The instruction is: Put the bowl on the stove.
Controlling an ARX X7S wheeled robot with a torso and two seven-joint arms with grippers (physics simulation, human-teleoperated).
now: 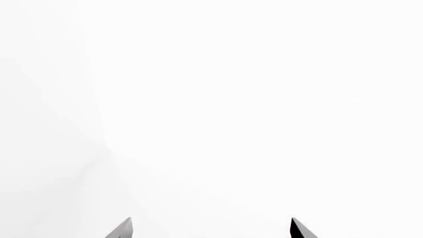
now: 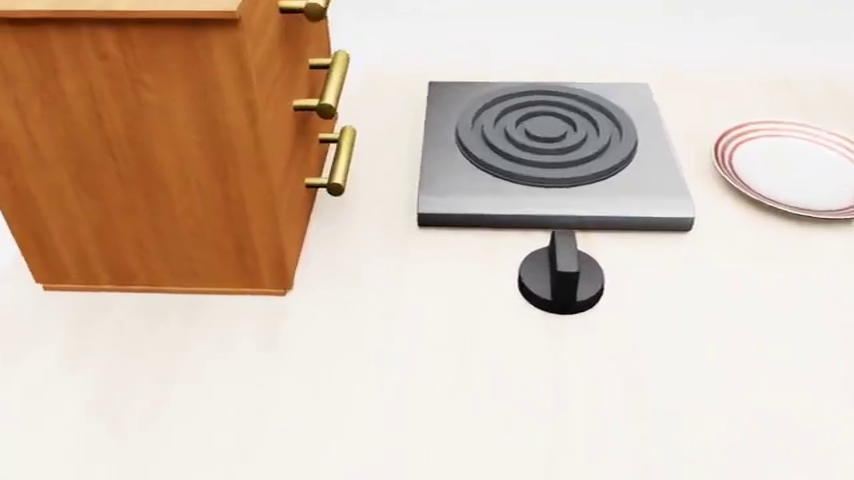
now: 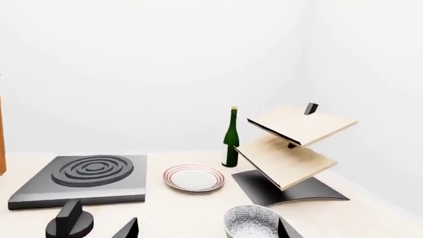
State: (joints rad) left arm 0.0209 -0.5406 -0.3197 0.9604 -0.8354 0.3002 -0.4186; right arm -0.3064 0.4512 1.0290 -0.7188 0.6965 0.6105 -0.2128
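Nothing is done yet: your right gripper (image 3: 206,229) is spread and empty, the speckled bowl (image 3: 251,221) sits on the tabletop (image 3: 198,208) before it, well apart from the stove (image 3: 82,179); grasp, then carry

Speckled bowl (image 3: 251,221) upright on table, stove (image 2: 554,150) bare

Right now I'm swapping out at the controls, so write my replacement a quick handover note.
Left gripper: open, holding nothing, facing blank white.
Right gripper: open, still well away from the bowl, not gripping it.
The bowl sits on the table, beyond the plate from the stove.
The stove's burner is bare.
Done: nothing yet.
Left: grasp the bowl, carry it past the plate, set it on the burner.
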